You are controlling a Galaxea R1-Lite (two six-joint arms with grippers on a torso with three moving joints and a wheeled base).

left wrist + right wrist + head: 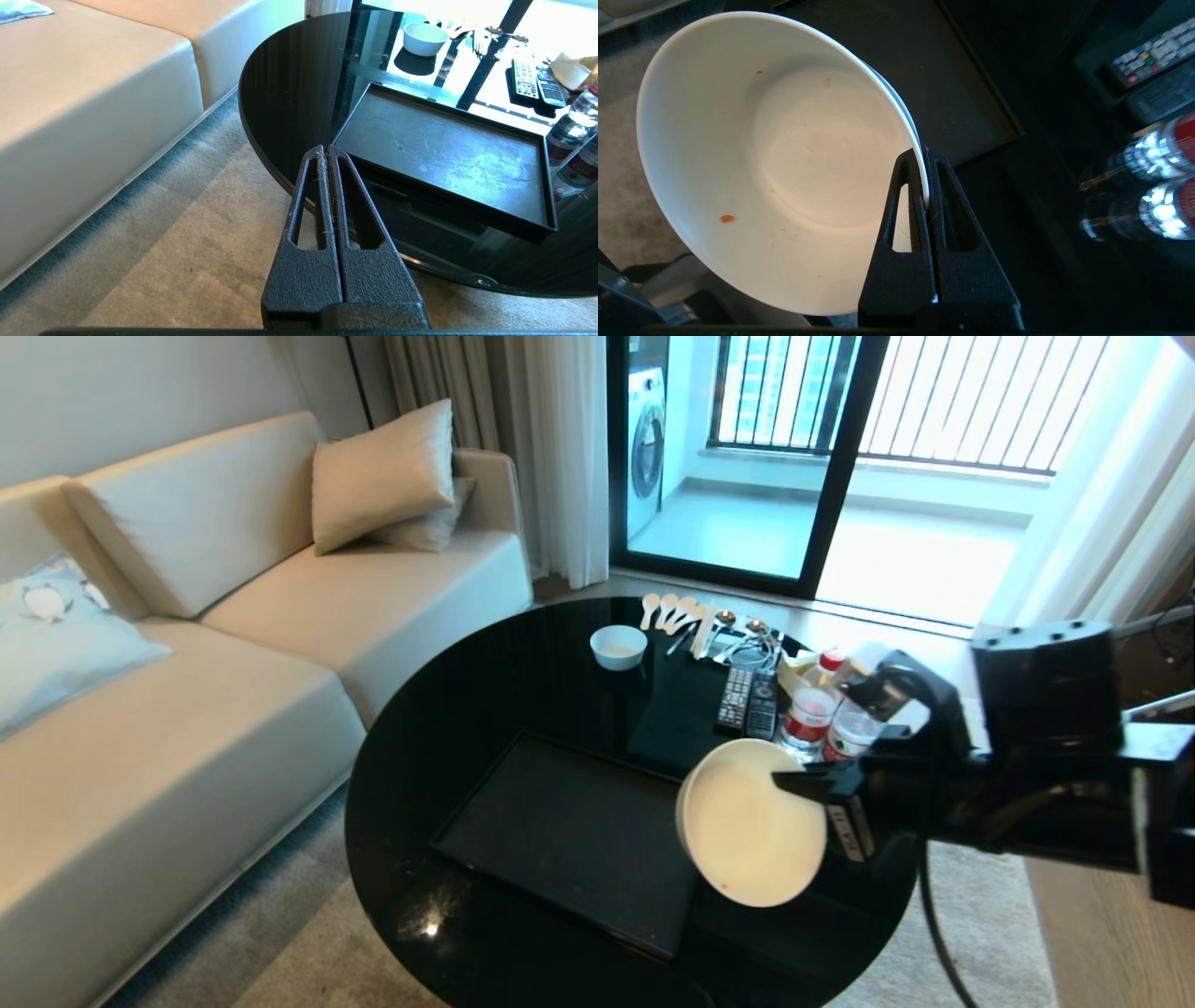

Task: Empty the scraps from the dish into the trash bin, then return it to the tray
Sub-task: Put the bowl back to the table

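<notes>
My right gripper [794, 786] [924, 154] is shut on the rim of the dish [752, 826] [775, 158], a white deep bowl held tilted above the right end of the black tray [569, 835] [444, 149] [934, 70]. Of the scraps, only a few tiny orange and pale specks [726, 218] cling to the bowl's inside. The tray lies bare on the round black table [448, 709]. The trash bin is out of view. My left gripper [325, 150] is shut on nothing, parked low over the carpet at the table's near edge.
A smaller white bowl [618, 646] [424, 38], spoons [667, 609], two remotes [747, 700] [1148, 60] and two water bottles [826, 719] [1143, 186] crowd the table's far and right side. A beige sofa [187, 663] stands left of the table.
</notes>
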